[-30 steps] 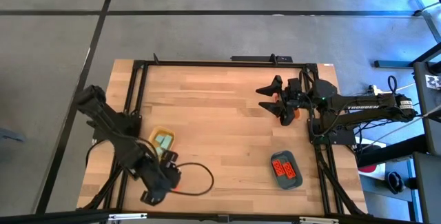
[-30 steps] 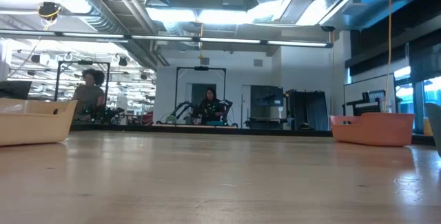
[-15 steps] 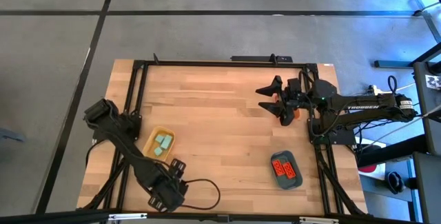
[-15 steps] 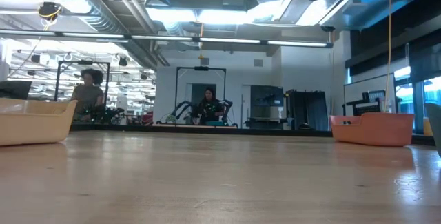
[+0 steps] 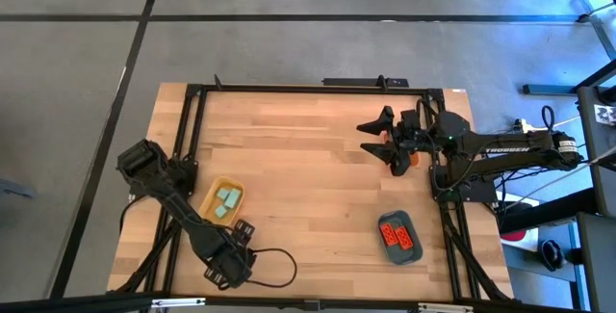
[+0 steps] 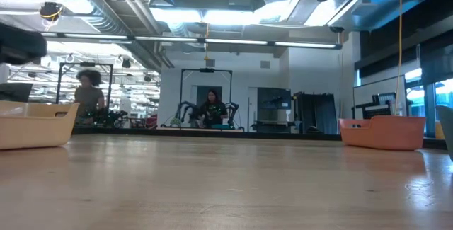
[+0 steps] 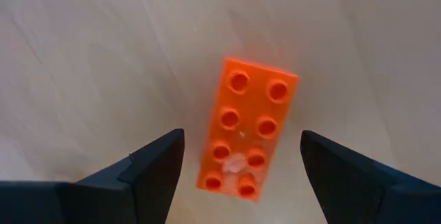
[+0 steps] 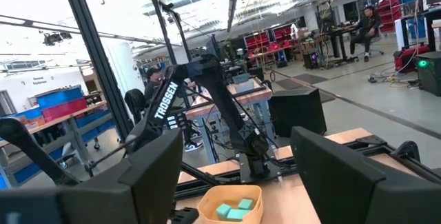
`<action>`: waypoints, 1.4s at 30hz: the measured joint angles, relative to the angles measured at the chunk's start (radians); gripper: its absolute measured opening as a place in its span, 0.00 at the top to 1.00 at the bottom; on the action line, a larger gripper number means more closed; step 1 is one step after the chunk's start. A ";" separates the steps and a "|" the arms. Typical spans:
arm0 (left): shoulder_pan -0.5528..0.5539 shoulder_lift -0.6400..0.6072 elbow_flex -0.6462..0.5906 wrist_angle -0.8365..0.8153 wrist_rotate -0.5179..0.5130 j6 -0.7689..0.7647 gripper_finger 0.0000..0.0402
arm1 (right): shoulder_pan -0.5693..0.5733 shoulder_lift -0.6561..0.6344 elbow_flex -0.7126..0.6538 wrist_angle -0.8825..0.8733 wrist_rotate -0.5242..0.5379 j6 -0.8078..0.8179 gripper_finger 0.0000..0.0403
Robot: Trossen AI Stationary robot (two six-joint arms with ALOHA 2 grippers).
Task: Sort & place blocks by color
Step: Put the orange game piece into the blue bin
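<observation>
Now the left gripper (image 7: 241,165) is hanging with its fingers spread wide and nothing between them, poised directly over an orange brick (image 7: 249,127) that is lying flat, studs up, on the worktop (image 5: 318,173). Seen from overhead, this gripper (image 5: 224,267) is sitting at the near edge of the worktop, just beyond the yellow tray (image 5: 222,200) that is holding the pale teal blocks (image 5: 226,202). In the left wrist view, the brick's long axis is running roughly forward, away from the wrist, slightly tilted, so the two fingers are standing either side of its narrow width; judging from that, a straight descent would be bracketing the brick across its short side. The right gripper (image 5: 382,135) is waiting well away, at the far right of the worktop, fingers apart and holding nothing, so the left arm is clearly the nearer one. Red-orange blocks (image 5: 398,237) are already resting in the dark teal tray (image 5: 398,222), well to the right of the yellow tray.
</observation>
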 joint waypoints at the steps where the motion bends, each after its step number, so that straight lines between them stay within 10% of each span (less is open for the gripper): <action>1: 0.003 -0.001 -0.010 0.013 0.000 0.000 0.30 | 0.000 0.000 0.000 0.000 0.000 0.000 0.32; 11: 0.035 -0.009 -0.091 0.086 0.041 0.019 0.34 | 0.000 0.000 0.000 -0.002 0.000 -0.003 0.32; 22: 0.092 -0.049 -0.104 0.091 0.042 0.024 0.68 | 0.000 0.000 0.000 -0.002 0.000 -0.003 0.32; 35: 0.288 -0.435 -0.104 0.114 -0.382 -0.108 0.68 | 0.000 0.000 0.000 -0.002 0.013 -0.001 0.32; 42: 0.457 -0.595 -0.175 0.427 -0.468 -0.039 0.68 | 0.000 0.000 0.000 -0.002 0.012 -0.001 0.32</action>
